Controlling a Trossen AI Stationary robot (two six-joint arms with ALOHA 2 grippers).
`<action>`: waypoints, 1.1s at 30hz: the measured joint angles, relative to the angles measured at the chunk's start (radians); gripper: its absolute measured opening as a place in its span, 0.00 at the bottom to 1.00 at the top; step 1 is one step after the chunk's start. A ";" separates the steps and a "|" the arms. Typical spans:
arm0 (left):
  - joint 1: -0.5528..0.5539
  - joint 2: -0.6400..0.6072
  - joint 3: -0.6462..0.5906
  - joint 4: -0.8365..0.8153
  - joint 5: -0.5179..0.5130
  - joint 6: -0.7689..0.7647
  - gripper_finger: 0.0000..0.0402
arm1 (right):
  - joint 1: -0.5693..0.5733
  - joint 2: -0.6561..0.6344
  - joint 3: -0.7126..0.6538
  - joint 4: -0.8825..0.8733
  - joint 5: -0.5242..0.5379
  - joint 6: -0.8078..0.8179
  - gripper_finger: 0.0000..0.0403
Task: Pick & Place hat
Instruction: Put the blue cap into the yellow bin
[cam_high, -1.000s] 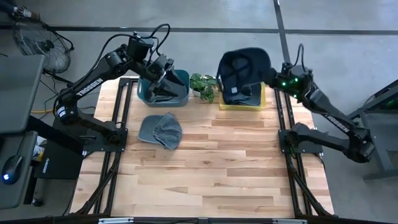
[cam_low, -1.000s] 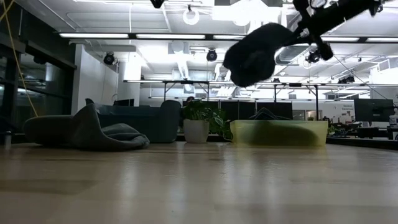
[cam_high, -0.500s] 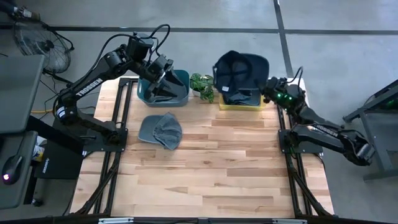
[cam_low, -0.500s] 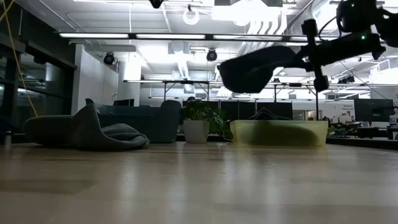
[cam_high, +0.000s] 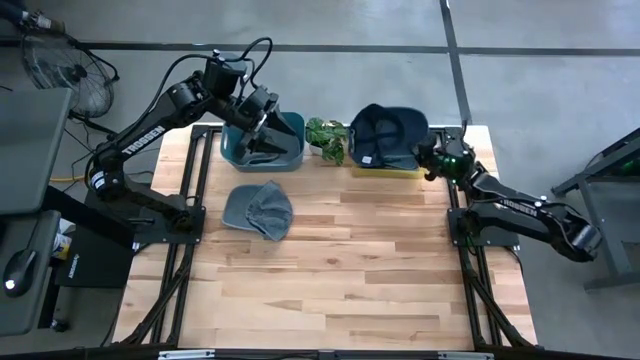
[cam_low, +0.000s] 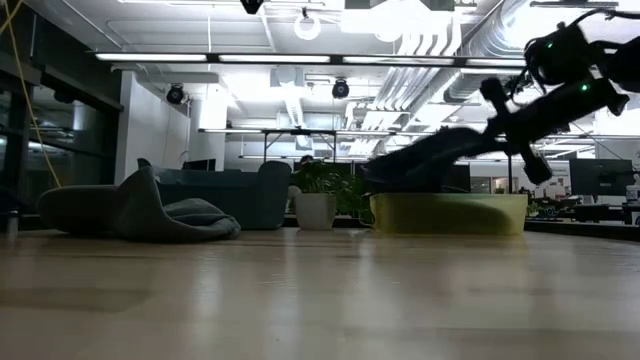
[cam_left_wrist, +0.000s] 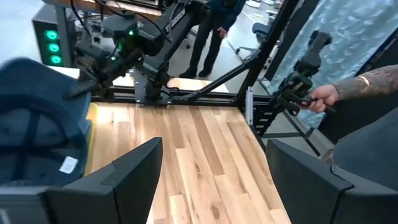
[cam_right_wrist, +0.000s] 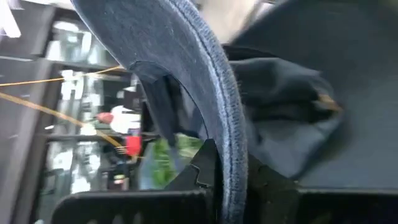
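Dark hat (cam_high: 389, 135): pinched in right gripper (cam_high: 424, 158), over yellow bin (cam_high: 385, 169), unreleased. Grey hat (cam_high: 258, 209): on table, pending. Left gripper (cam_high: 262, 118): open, over blue bin (cam_high: 292, 150).

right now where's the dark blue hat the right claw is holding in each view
High view: dark blue hat at the table's far edge, over the yellow bin, beside the right claw.
Low view: hat right of centre, just above the yellow bin.
Left wrist view: hat at the picture's left edge.
Right wrist view: hat brim fills the frame, pinched in the claw.
Shared landmark: the yellow bin, in the high and low views.
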 joint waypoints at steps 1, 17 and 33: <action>0.000 0.000 0.000 0.003 -0.011 0.000 0.71 | -0.002 0.011 0.000 -0.020 0.000 0.009 0.02; 0.000 0.000 0.000 0.029 -0.065 -0.030 0.71 | -0.007 0.193 0.002 -0.043 0.038 0.037 0.01; 0.000 0.000 0.001 0.025 -0.106 -0.061 0.71 | -0.007 0.221 0.002 -0.062 0.095 -0.095 0.05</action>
